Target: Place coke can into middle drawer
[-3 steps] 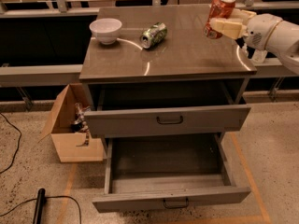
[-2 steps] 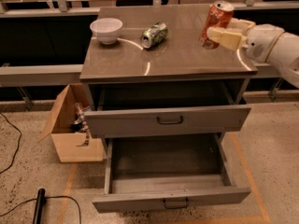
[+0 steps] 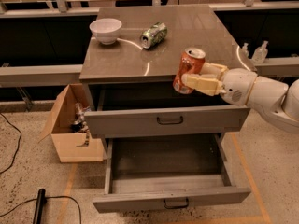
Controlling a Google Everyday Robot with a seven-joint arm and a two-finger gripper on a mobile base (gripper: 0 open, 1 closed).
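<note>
At the front right of the grey worktop (image 3: 196,36), the claw (image 3: 190,76) grips the coke can (image 3: 190,62), with its pale fingers (image 3: 202,83) closed around the can's lower half. The can is off the surface and tilted, its silver top leaning up and to the right. It shows against the worktop's front edge and the dark opening of the upper drawer (image 3: 168,121). The white arm (image 3: 261,94) reaches in from the right edge of the view.

Both drawers in view are open. The upper drawer is pulled out part of the way. Below it, the middle drawer (image 3: 170,200) is pulled out farther, and its grey floor is bare. The can is above and well apart from it.

Further back on the worktop, a white bowl (image 3: 105,30) stands near the left rear. A green and silver can (image 3: 154,35) lies on its side just to the right of the bowl, not touching it.

On the floor to the left of the cabinet stands an open cardboard box (image 3: 70,141) with some small items inside. A black cable (image 3: 10,139) runs along the floor at the far left.
</note>
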